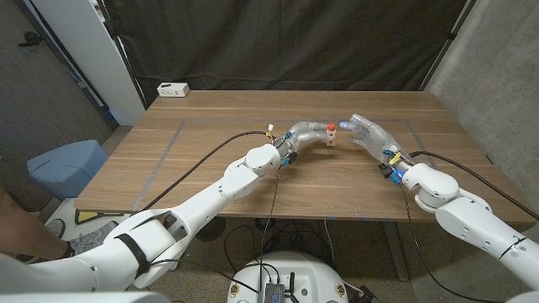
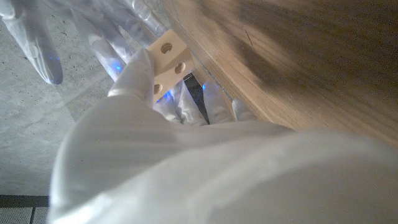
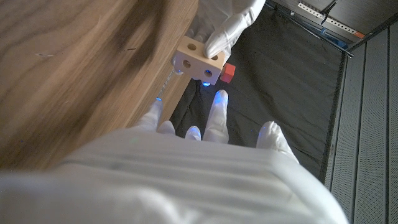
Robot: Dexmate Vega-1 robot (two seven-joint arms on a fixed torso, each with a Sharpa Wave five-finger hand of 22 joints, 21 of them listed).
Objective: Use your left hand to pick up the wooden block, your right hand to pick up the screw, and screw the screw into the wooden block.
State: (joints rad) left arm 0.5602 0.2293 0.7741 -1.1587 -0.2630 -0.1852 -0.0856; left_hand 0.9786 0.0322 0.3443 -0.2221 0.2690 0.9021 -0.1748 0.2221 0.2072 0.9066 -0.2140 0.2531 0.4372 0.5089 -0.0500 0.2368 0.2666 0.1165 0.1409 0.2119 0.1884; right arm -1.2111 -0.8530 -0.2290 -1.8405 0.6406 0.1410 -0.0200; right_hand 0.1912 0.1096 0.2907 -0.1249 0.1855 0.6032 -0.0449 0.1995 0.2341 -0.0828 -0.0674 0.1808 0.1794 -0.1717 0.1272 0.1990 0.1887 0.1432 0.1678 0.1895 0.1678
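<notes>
**Wooden block held up mid-table, both hands at it**

Wooden block [image 1: 331, 138] is off the table [image 1: 210, 160], gripped by the left hand [image 1: 308, 133] w/ fingers clamped round it, approx. centre of the tabletop, towards the far side. Pale wood, round holes in its faces; the left wrist view shows the block [image 2: 168, 62] pinned betw. thumb and fingers, and the right wrist view shows it [image 3: 198, 61] from the other side.

Screw [image 1: 332, 126]: red head sits at the block's top; in the right wrist view the red head [image 3: 229, 71] pokes out beside the block, touching it.

Right hand [image 1: 370, 135] is just beside the block, fingers spread and reaching at it; fingertips [image 3: 219, 99] are close beside the red head, but can't tell whether they touch or pinch anything.

Around: white box [image 1: 173, 89] at the far left corner of the table, well apart from the hands. Black cable [image 1: 202, 160] runs along the left arm over the tabletop. Dark curtain [image 1: 295, 42] behind the table. Blue bin [image 1: 67, 164] on the floor, left of the table. Nothing lies betw. the hands and the block.
</notes>
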